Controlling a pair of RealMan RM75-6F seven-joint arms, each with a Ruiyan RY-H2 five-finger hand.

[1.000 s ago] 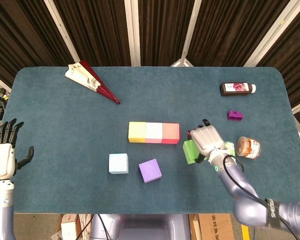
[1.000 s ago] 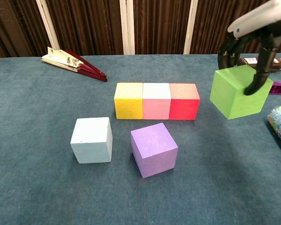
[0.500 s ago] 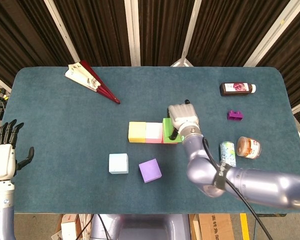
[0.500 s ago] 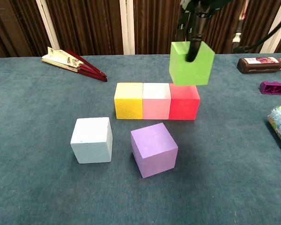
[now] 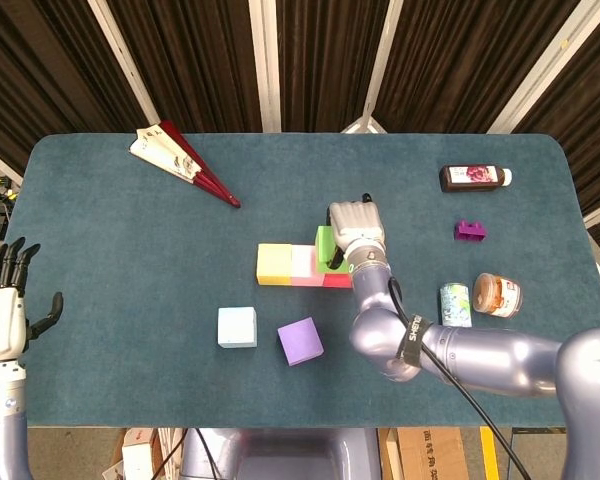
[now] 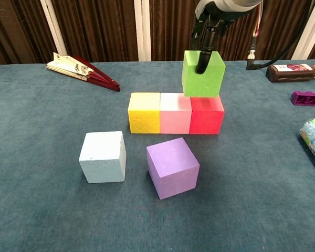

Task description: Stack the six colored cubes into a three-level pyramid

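Observation:
A yellow cube (image 6: pixel 144 112), a pink cube (image 6: pixel 174 114) and a red cube (image 6: pixel 206 115) stand in a row at the table's middle. My right hand (image 5: pixel 353 229) holds a green cube (image 6: pixel 202 74) just above the seam between the pink and red cubes; whether it touches them I cannot tell. A light blue cube (image 6: pixel 103 156) and a purple cube (image 6: pixel 172 167) sit apart in front of the row. My left hand (image 5: pixel 4 311) hovers open off the table's left edge.
A folded red fan (image 5: pixel 180 160) lies at the back left. At the right are a dark bottle (image 5: pixel 473 178), a small purple piece (image 5: pixel 469 231), a lying can (image 5: pixel 455 304) and an orange-lidded jar (image 5: pixel 496 295).
My right hand carried the green cube up from the table at the right, leftward over the row, then lowered it toward the pink and red cubes. The left hand stayed put.

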